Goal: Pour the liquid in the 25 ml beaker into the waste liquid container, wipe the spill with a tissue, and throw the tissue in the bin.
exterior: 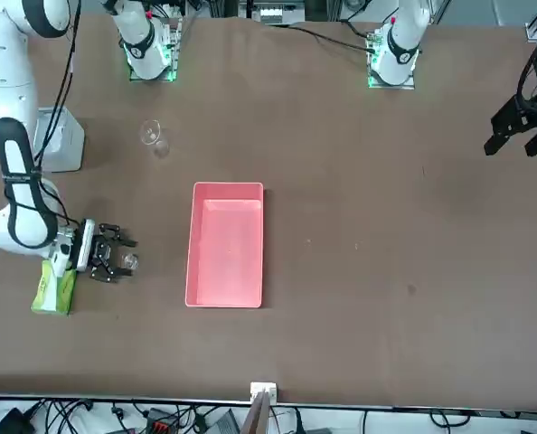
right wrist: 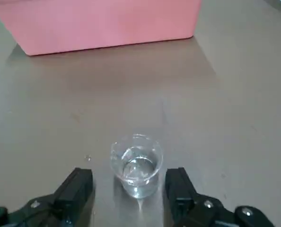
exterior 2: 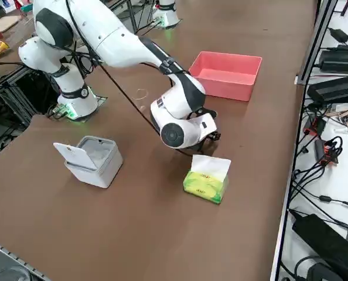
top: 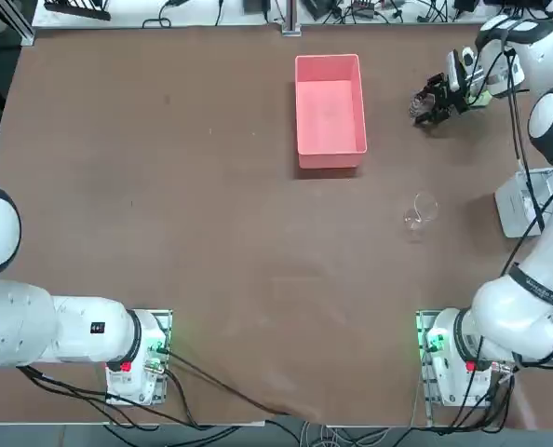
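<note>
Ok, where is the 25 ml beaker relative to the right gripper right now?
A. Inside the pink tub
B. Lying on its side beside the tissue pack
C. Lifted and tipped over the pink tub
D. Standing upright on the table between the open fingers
D: the wrist view shows the 25 ml beaker upright on the table between the open fingers of the right gripper, short of the pink tub.

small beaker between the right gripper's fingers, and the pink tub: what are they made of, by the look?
25 ml beaker: clear glass by the look; see-through, glossy rim highlights, tabletop visible through its wall. Clear plastic can't be excluded.
Waste liquid container: looks like opaque pink plastic, smooth matte walls, even colour, rounded moulded rim.
Right gripper: open, fingers either side of the beaker, not touching.
</note>
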Controlling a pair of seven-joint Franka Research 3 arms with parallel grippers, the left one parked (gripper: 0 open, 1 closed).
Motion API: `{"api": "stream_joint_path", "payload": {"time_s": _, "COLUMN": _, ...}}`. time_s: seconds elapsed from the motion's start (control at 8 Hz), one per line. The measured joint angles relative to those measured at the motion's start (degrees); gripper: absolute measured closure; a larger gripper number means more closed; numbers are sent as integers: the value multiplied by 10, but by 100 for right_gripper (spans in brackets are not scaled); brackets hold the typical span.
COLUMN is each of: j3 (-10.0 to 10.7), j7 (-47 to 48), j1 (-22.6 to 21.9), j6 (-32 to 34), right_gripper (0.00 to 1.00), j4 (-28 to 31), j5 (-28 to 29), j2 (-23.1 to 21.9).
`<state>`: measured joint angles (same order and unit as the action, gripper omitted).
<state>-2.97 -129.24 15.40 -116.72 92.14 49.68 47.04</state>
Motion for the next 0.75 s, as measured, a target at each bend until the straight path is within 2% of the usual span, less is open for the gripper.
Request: {"api": "stream_joint_path", "payload": {"time_s": 0.75, "j3": -2, "j7": 0, "j1": -1, "j6": 0, "right_gripper": 5, "j4": 0, "j5": 0, "j2": 1}}
